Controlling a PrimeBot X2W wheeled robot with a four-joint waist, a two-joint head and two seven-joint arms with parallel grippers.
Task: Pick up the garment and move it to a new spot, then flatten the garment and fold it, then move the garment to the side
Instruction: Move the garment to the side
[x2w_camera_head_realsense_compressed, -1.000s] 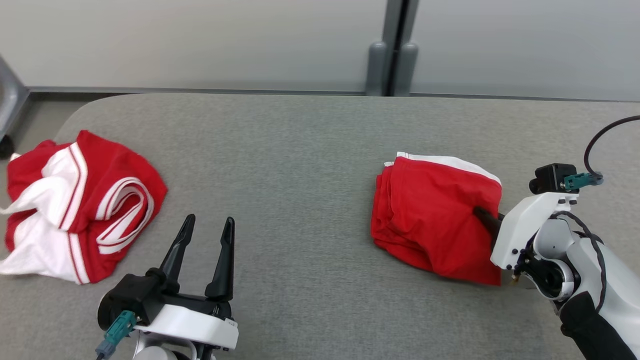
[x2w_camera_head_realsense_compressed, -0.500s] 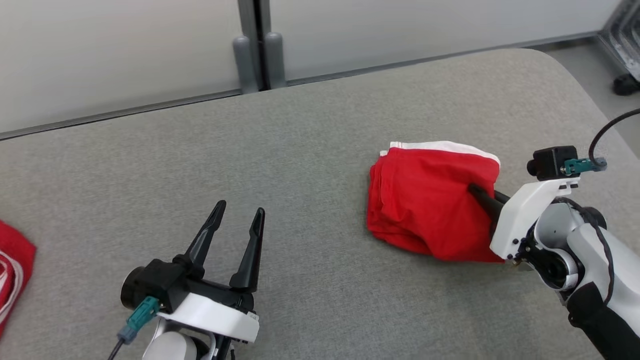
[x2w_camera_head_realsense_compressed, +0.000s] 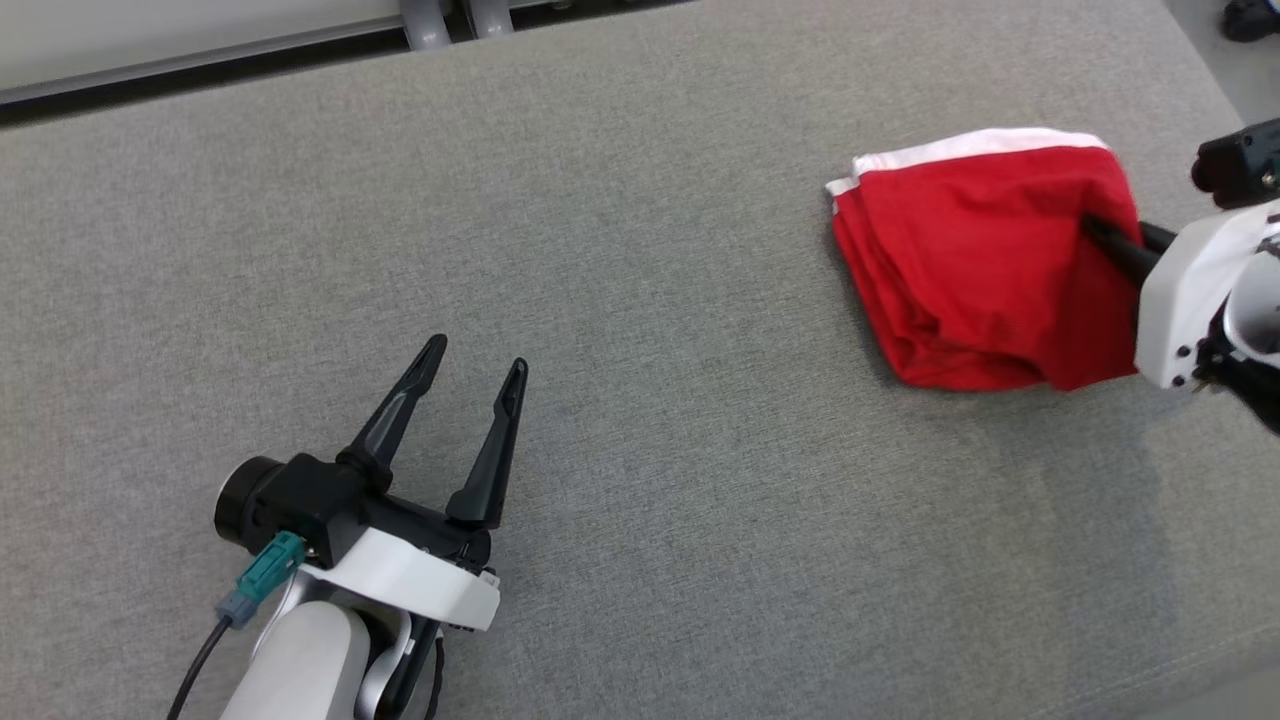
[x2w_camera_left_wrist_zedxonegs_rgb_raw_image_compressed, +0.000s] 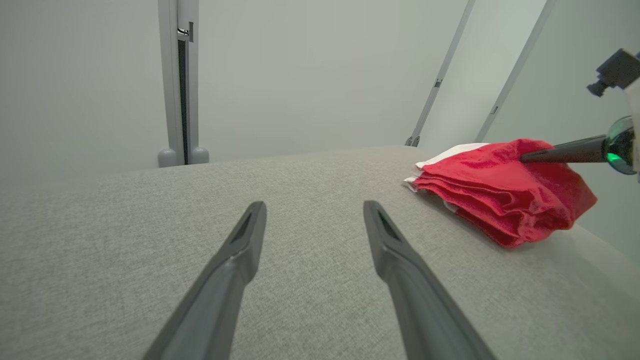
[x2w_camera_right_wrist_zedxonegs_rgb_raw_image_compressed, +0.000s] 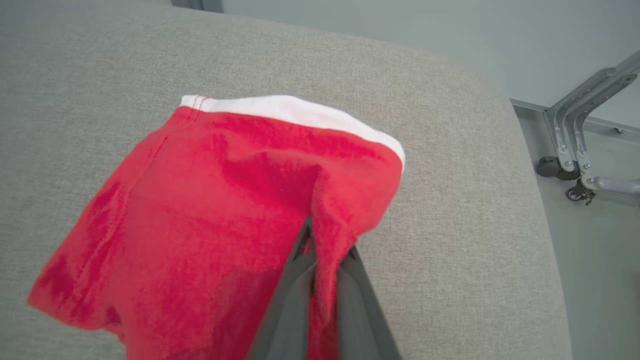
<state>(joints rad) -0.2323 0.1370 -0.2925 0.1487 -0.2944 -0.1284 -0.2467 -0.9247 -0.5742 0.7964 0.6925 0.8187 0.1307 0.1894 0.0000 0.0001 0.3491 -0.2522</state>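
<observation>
Head view: folded garment (x2w_camera_head_realsense_compressed: 970, 270) was pinched by right gripper (x2w_camera_head_realsense_compressed: 1095, 228); left gripper (x2w_camera_head_realsense_compressed: 478, 354) was held wide, empty. Side-move was judged underway; release needed next.

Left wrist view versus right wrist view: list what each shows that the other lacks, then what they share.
Left wrist view: the left fingers, spread apart above the table, and a wall post.
Right wrist view: a wheeled metal frame on the floor past the table's corner.
Both: the red garment with its white band, on the table, and the right fingers shut on a fold of it.
</observation>
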